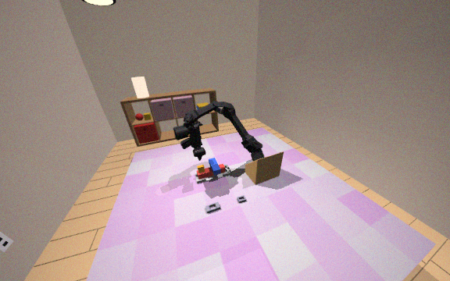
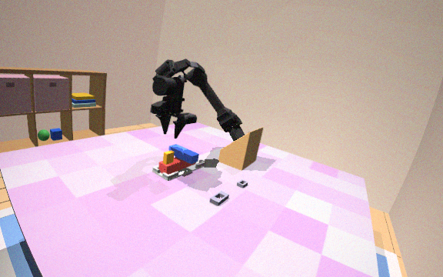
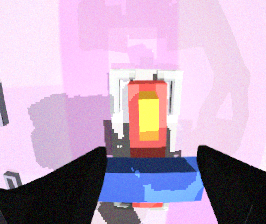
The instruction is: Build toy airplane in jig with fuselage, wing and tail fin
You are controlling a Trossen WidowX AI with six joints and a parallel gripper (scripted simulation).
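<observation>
The red fuselage (image 1: 205,174) (image 2: 169,166) (image 3: 133,114) lies in the pale cradle (image 2: 169,177) (image 3: 177,80) and looks level. The blue wing (image 1: 214,166) (image 2: 184,154) (image 3: 129,186) lies across the top of the fuselage. The yellow tail fin (image 1: 201,168) (image 2: 168,157) (image 3: 149,115) stands upright on the fuselage near one end. Both look down on it; the tabs and sockets are hidden. My gripper (image 1: 199,158) (image 2: 170,135) (image 3: 152,153) is open and empty, above the airplane and touching nothing. In the wrist view the wing shows between its fingers, but lower down.
A larger grey holder (image 1: 208,211) (image 2: 214,201) (image 3: 4,107) and a smaller grey holder (image 2: 242,186) lie empty to one side of the cradle. A brown angled panel (image 1: 268,169) (image 2: 241,154) stands near the arm's base. Shelves stand behind.
</observation>
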